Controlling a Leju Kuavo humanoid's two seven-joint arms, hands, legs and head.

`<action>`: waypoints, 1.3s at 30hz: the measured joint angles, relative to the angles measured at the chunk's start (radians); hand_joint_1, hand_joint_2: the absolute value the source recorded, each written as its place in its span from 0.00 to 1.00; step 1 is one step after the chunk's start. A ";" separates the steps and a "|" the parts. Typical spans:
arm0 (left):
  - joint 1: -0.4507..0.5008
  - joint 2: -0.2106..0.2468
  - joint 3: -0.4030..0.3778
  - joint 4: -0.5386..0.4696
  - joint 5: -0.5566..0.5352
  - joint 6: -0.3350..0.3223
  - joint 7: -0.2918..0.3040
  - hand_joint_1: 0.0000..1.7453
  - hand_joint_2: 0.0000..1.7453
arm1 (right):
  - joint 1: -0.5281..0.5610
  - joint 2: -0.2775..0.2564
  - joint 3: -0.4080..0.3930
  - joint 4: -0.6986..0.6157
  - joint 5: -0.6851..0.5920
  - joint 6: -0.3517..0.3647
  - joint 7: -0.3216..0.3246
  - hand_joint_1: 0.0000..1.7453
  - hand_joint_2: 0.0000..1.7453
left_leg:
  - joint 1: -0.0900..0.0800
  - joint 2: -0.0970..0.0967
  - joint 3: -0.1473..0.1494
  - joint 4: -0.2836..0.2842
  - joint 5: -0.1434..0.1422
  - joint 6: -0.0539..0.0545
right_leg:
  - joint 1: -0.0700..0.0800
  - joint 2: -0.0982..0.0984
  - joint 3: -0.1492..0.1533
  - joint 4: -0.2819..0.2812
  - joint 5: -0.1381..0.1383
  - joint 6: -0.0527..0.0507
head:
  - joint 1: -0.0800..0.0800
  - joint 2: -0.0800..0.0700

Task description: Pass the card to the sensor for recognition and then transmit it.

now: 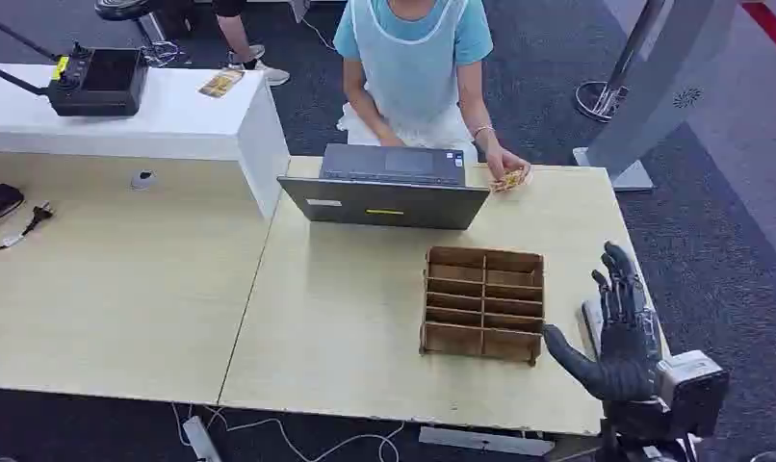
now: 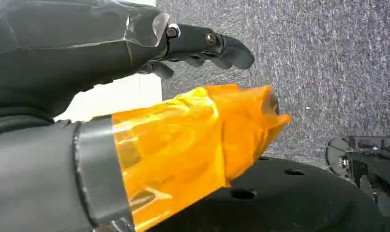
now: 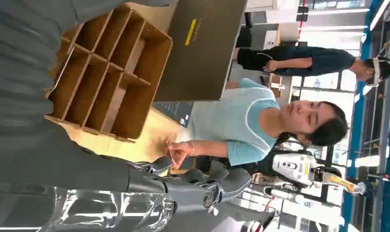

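Observation:
A person seated behind the laptop (image 1: 384, 197) pinches a small yellowish card (image 1: 509, 180) just above the table's far edge. My right hand (image 1: 620, 332) hovers over the table's right edge, palm down and fingers spread, holding nothing. A flat pale device (image 1: 589, 322) lies partly under it, right of the wooden compartment box (image 1: 483, 303). In the right wrist view my right hand's fingers (image 3: 202, 186) point toward the person's hand holding the card (image 3: 176, 152), well short of it. My left hand (image 2: 173, 145), its thumb wrapped in orange film, hangs over the carpet with fingers (image 2: 207, 43) stretched out, empty.
A white counter (image 1: 172, 120) at the far left carries a black device (image 1: 100, 82) and another card (image 1: 220, 84). A grey stand (image 1: 644, 106) rises beyond the table's right corner. Cables (image 1: 9, 226) lie on the left table. Another person (image 3: 309, 60) stands in the background.

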 joint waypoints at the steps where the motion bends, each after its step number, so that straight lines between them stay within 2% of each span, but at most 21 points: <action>1: 0.000 0.000 0.000 0.000 0.000 0.000 0.000 0.00 0.00 | 0.000 0.000 0.000 0.000 0.000 0.000 0.000 0.00 1.00 | 0.000 0.000 0.000 0.000 0.000 0.000 | 0.000 0.000 0.000 0.000 0.000 0.000 | 0.000 0.000; 10: 0.000 0.000 0.000 0.000 0.003 -0.003 0.000 0.00 0.00 | -0.031 0.000 0.004 0.000 0.092 -0.029 0.002 0.00 1.00 | 0.000 0.000 0.000 0.000 0.000 0.000 | 0.000 0.000 0.000 0.000 0.000 0.000 | 0.000 0.000; 16: -0.001 0.000 0.000 0.000 0.000 -0.012 0.000 0.00 0.00 | -0.111 -0.009 0.040 0.000 0.347 -0.145 0.051 0.00 1.00 | 0.000 0.001 0.000 0.000 0.000 0.000 | 0.000 0.001 0.000 0.000 0.001 -0.001 | 0.000 0.000; 27: -0.002 0.001 0.000 0.000 -0.005 -0.030 0.000 0.00 0.00 | -0.289 -0.036 0.151 0.016 0.656 -0.216 0.165 0.00 1.00 | 0.000 0.001 0.000 0.000 0.000 0.000 | 0.000 0.001 0.001 0.000 0.001 -0.001 | 0.000 0.000; 33: -0.004 0.006 -0.015 0.000 -0.031 -0.044 0.004 0.00 0.00 | -0.462 -0.075 0.200 0.064 0.858 -0.204 0.262 0.00 1.00 | 0.000 0.001 0.001 0.000 0.001 0.000 | 0.000 0.002 0.000 0.000 0.002 -0.001 | 0.000 0.000; 39: -0.005 0.011 -0.032 0.000 -0.042 -0.050 0.006 0.00 0.00 | -0.624 -0.105 0.229 0.131 0.989 -0.178 0.319 0.00 1.00 | 0.000 0.001 0.000 0.000 0.003 0.000 | 0.000 0.002 0.001 0.000 0.003 -0.001 | 0.000 0.000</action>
